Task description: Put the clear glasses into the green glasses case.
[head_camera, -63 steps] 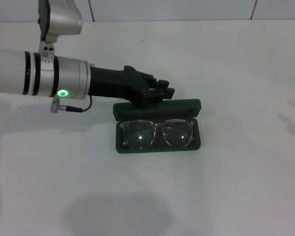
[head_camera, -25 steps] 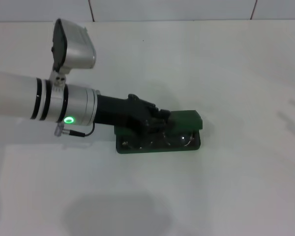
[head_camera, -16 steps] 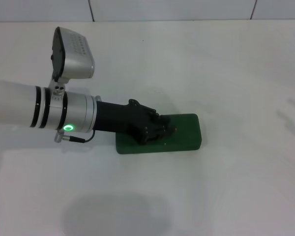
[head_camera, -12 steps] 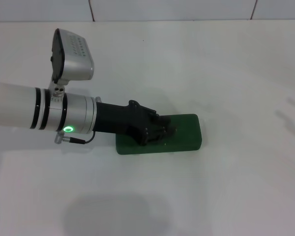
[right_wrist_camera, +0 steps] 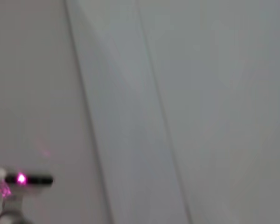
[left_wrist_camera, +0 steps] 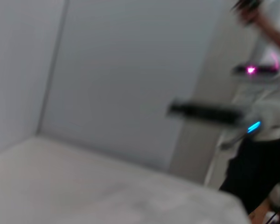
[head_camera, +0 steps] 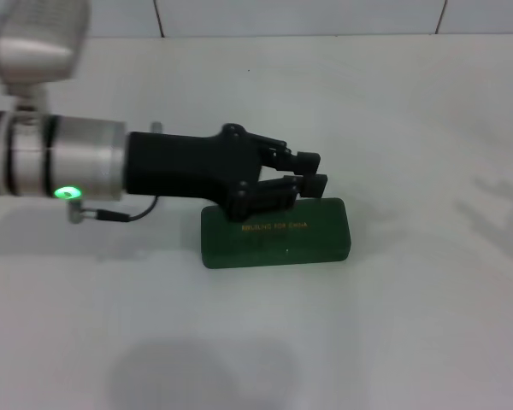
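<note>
So, quick rundown for you:

Jaws: your left gripper (head_camera: pixel 312 171) had its fingers a small gap apart, one above the other, with nothing between them.
Where it hung: just past the far long edge of the green glasses case (head_camera: pixel 275 234), toward the case's right half, and as far as I could tell not touching the lid.
Case: lid down, gold lettering facing up, long axis running left to right across the table (head_camera: pixel 427 325).
Clear glasses: not visible anywhere, so I'd guess they were inside the closed case, but you couldn't confirm that from the head view.
Key relation: the case lay just toward the robot from the fingertips, so pulling away looked like the only move left.
Right arm: not in the head view, so the left arm was the nearer one.
</note>
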Motion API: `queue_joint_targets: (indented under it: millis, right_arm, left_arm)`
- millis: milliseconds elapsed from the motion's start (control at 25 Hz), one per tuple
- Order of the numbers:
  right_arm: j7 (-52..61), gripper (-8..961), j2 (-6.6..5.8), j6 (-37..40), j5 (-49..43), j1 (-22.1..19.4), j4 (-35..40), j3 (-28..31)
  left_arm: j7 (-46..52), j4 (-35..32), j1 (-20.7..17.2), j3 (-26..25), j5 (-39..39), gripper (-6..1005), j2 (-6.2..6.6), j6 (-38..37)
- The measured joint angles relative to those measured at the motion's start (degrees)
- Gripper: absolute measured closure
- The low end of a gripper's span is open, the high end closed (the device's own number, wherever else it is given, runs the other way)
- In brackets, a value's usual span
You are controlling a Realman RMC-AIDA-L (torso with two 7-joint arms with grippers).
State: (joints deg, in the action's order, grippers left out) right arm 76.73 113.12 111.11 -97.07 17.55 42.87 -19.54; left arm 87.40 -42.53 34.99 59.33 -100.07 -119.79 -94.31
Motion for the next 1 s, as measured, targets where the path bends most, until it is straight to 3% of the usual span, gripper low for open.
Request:
queue_joint_targets:
  millis: [120, 280, 480, 600, 1000]
  right_arm:
    - [-0.4, 487, 0.53, 0.0, -3.1, 1.6, 0.0, -1.5]
    - [-3.1, 487, 1.97, -0.9, -4.1, 3.1, -0.3, -7.3]
    - [-5.8, 450, 2.40, -2.9, -3.5, 6.8, -4.4, -15.9]
    - [-7.2, 230, 2.67, -2.9, -3.3, 9.1, -6.0, -18.8]
    - [-8.2, 81, 2.90, -2.2, -0.9, 12.9, -8.9, -22.7]
  left_arm:
    - [-2.2, -3.9, -3.1, -0.2, 4.5, 735, 0.28, -5.3]
    - [-7.2, -5.0, -6.5, -0.6, 9.5, 700, 1.58, -10.5]
    - [-5.4, -3.7, -9.5, -1.1, 13.2, 484, 3.42, -11.3]
    - [-2.3, -2.6, -10.2, -2.7, 13.0, 454, 3.96, -11.8]
    - [-4.0, -3.0, -11.6, -3.7, 11.5, 273, 5.66, -15.1]
